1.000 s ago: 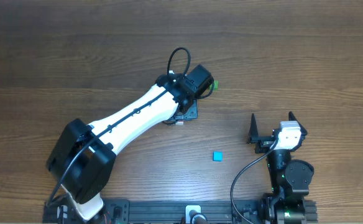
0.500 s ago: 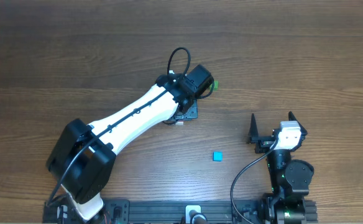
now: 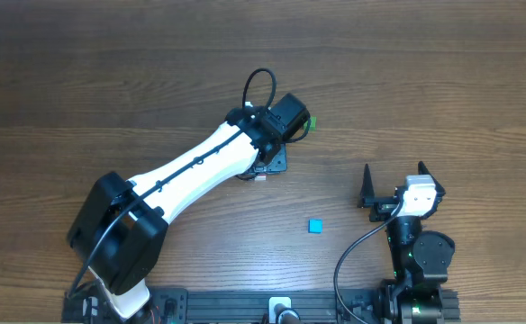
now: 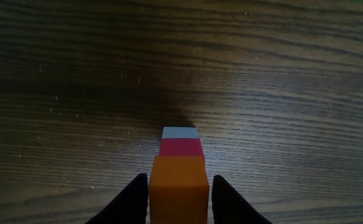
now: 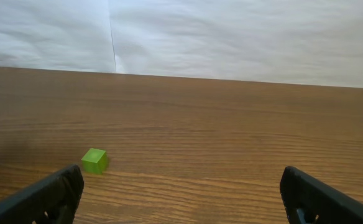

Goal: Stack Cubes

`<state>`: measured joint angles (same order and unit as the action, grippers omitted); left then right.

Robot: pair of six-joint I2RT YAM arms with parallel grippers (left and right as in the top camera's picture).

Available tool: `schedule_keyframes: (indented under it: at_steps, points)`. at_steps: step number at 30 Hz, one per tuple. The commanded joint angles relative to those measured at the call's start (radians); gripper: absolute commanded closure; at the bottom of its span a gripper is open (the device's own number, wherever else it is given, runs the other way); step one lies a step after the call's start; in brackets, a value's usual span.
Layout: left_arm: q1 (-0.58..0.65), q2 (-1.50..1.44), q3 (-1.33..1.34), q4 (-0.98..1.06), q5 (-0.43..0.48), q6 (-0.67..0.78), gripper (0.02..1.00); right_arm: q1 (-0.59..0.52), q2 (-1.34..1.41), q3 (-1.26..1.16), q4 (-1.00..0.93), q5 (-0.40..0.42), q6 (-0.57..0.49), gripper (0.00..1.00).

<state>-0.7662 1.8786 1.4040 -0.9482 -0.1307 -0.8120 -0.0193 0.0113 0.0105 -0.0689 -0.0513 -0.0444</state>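
The arms are still: the left gripper (image 4: 179, 179) is opening around the orange cube (image 4: 178, 196), stacked on the red cube (image 4: 181, 147) and white cube (image 4: 179, 132). The right gripper (image 3: 394, 184) rests wide open. The blue cube (image 3: 314, 226) and green cube (image 5: 94, 160) lie well apart.

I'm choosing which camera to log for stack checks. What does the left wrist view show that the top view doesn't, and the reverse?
Left wrist view: the left hand opening around an orange cube, lined up with a red cube and a white cube beyond it. Top view: a blue cube, a green cube and the open right hand. Both: the wooden table.
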Motion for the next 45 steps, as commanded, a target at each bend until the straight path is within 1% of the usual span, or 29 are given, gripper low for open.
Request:
schedule_keyframes:
  at_steps: [1, 3, 4, 5, 7, 12, 16, 18, 22, 23, 24, 29, 32, 34, 38, 40, 45]
  points:
    - [0.005, 0.000, -0.011, 0.004, 0.006, -0.008, 0.610, -0.008, -0.004, -0.005, -0.002, -0.015, 0.002, 0.007]
    - [0.005, -0.002, -0.011, 0.009, 0.006, -0.008, 0.459, -0.008, -0.004, -0.005, -0.002, -0.015, 0.002, 0.007]
    - [0.005, -0.006, -0.011, 0.014, 0.010, -0.008, 0.308, -0.008, -0.004, -0.005, -0.002, -0.015, 0.002, 0.009]
    - [0.005, -0.011, -0.011, 0.018, 0.011, -0.008, 0.202, -0.008, -0.004, -0.005, -0.002, -0.015, 0.002, 0.007]
    - [0.008, -0.031, -0.011, 0.021, 0.013, -0.008, 0.025, -0.008, -0.004, -0.005, -0.002, -0.015, 0.002, 0.009]
    - [0.047, -0.144, -0.011, 0.021, 0.013, -0.007, 0.023, -0.008, -0.004, -0.005, -0.002, -0.015, 0.002, 0.009]
    - [0.146, -0.292, -0.011, 0.026, 0.013, 0.011, 0.020, -0.008, -0.004, -0.005, -0.002, -0.015, 0.002, 0.009]
    - [0.206, -0.372, -0.011, 0.037, 0.008, 0.070, 0.020, -0.008, -0.004, -0.005, -0.002, -0.015, 0.002, 0.007]
    - [0.355, -0.520, -0.011, 0.040, -0.053, 0.174, 0.020, -0.008, -0.004, -0.005, -0.002, -0.015, 0.002, 0.007]
    - [0.426, -0.562, -0.011, 0.045, -0.062, 0.233, 0.023, -0.008, -0.004, -0.005, -0.002, -0.015, 0.002, 0.007]
    - [0.464, -0.583, -0.011, 0.049, -0.063, 0.275, 0.018, -0.008, -0.004, -0.005, -0.002, -0.015, 0.002, 0.009]
    - [0.572, -0.658, -0.022, 0.100, -0.063, 0.482, 0.020, -0.008, -0.004, -0.005, -0.002, -0.015, 0.002, 0.007]
    - [0.609, -0.714, -0.079, 0.184, -0.061, 0.551, 0.020, -0.008, -0.004, -0.005, -0.002, -0.015, 0.002, 0.007]
    - [0.626, -0.755, -0.134, 0.249, -0.056, 0.551, 0.020, -0.008, -0.004, -0.005, -0.002, -0.015, 0.002, 0.007]
    - [0.649, -0.876, -0.298, 0.430, 0.010, 0.552, 0.020, -0.008, -0.004, -0.005, -0.002, -0.015, 0.002, 0.009]
    - [0.652, -0.943, -0.390, 0.527, 0.027, 0.574, 0.020, -0.008, -0.004, -0.005, -0.002, -0.015, 0.002, 0.007]
    - [0.652, -1.123, -0.617, 0.730, 0.037, 0.599, 0.020, -0.008, -0.004, -0.005, -0.002, -0.015, 0.002, 0.007]
